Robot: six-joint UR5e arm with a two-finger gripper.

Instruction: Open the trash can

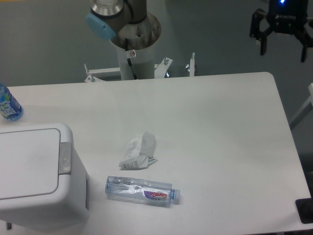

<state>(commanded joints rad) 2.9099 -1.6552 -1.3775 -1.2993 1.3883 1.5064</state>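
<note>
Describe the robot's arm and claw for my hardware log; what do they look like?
The arm has silver-grey metal joints with a light-blue plastic cap, on a pale cylindrical base with a small red-and-white sticker and a thin cable. The claw is black, with two dark fingers, a blue light and small white lettering.

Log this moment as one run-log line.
gripper: open, raised beyond far right table corner | trash can: lid shut, button strip untouched | bottle: lying beside crumpled paper

- Trash can [36, 171]: lid down, at the surface's [215, 127] near-left corner.
- Gripper [282, 46]: fingers spread, raised beyond the far-right edge.
- Crumpled paper [139, 152] near a lying clear bottle [142, 190].
- Blue bottle [7, 104] at left edge.
</note>
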